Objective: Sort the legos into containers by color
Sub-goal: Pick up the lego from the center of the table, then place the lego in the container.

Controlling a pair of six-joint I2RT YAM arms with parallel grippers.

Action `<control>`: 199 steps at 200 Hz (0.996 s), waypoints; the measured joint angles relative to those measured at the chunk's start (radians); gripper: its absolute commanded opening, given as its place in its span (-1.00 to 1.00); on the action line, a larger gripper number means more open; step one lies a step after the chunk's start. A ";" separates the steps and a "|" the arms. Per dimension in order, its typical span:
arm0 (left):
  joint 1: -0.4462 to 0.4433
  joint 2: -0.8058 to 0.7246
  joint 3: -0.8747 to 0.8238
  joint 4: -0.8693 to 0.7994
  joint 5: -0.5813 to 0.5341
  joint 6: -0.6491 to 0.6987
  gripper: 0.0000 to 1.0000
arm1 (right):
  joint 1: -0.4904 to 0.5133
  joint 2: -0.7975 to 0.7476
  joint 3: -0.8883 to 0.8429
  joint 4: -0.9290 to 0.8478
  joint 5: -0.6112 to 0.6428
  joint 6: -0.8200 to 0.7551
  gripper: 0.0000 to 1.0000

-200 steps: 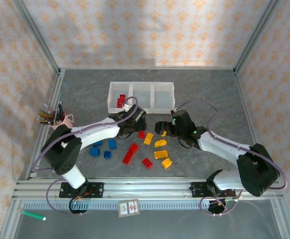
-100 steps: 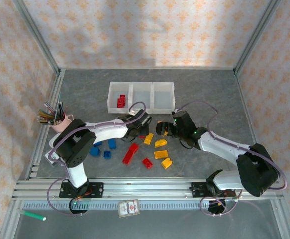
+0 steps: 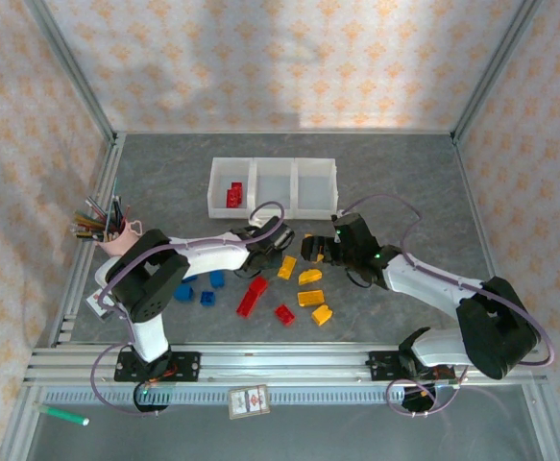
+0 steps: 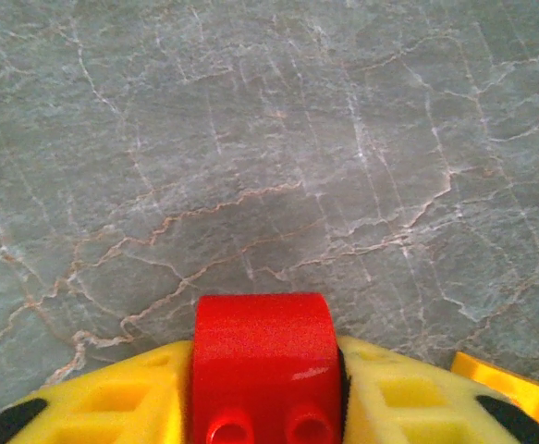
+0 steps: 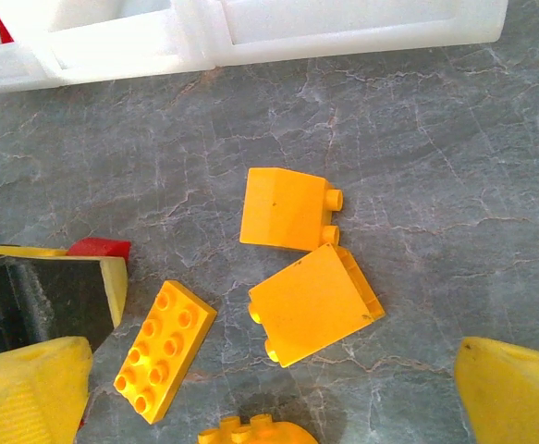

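The red brick (image 4: 263, 365) is down at the worktop (image 4: 251, 139), near the containers (image 3: 273, 160). The left pincer (image 3: 276, 254), wide a second ago, has clenched on it, so I judge it ready to lift toward the left bin, where red bricks (image 3: 233, 195) lie. The right pincer (image 3: 311, 248) hangs released over orange-yellow bricks (image 5: 287, 211)
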 measured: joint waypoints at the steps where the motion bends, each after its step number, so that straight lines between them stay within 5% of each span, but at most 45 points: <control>1: 0.000 0.000 0.000 0.000 -0.001 0.000 -0.33 | 0.000 0.000 0.000 0.000 0.000 0.000 1.00; 92: 0.026 -0.163 -0.010 -0.026 -0.068 0.026 -0.39 | 0.002 0.000 0.085 -0.017 -0.030 -0.018 0.99; 154: 0.252 -0.217 0.103 -0.032 -0.150 0.127 -0.41 | 0.024 0.072 0.163 0.047 -0.056 0.017 0.99; 199: 0.364 -0.073 0.275 0.029 -0.162 0.191 -0.41 | 0.034 0.142 0.216 0.092 -0.053 0.040 0.99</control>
